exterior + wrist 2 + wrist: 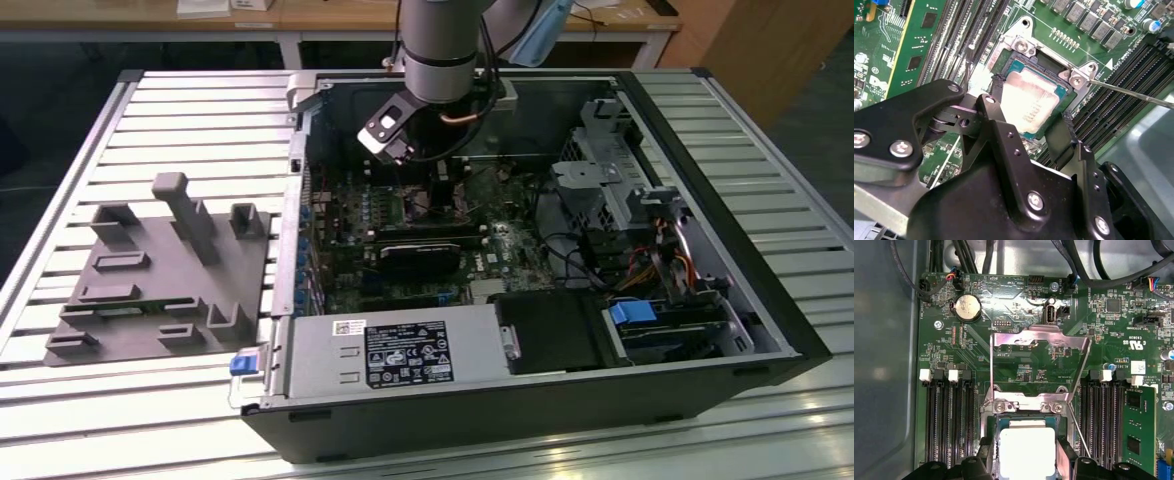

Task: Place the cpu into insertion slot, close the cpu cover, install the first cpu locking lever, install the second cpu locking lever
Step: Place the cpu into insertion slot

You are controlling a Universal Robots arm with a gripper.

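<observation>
Cpu not held, gripper (1030, 106) fingers (998, 87) open above it; sits in insertion slot (1048, 57) directly under claw; cpu cover (1040, 336) flipped open just beyond slot.

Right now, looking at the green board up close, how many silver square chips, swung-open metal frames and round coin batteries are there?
cpu: 1
cpu cover: 1
coin battery: 1
Total: 3
</observation>
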